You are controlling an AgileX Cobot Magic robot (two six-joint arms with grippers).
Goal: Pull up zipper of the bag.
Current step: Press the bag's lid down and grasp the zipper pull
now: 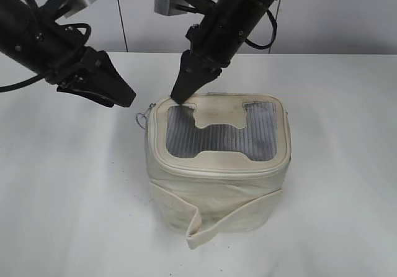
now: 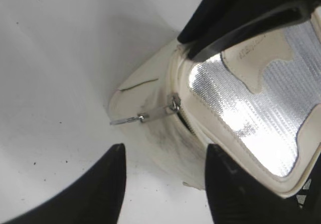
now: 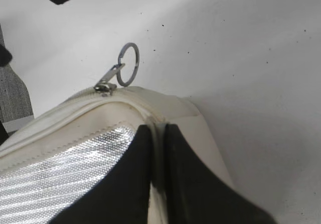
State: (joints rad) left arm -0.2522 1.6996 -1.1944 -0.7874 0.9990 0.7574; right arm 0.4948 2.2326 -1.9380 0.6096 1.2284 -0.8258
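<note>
While right tool (image 3: 158,133) seemingly pinches bag (image 1: 217,190), left tool (image 2: 163,184) gapes.

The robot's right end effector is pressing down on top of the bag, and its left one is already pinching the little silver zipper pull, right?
Not quite. The right end effector does press on the bag lid's corner, but the left end effector is open and apart from the zipper pull. The left wrist view shows the pull sticking out free, with nothing gripping it.

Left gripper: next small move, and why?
Probably ease the left gripper forward and close on the zipper pull. It is open and short of the pull, which sticks out free, while the right gripper presses on the bag lid corner.
</note>
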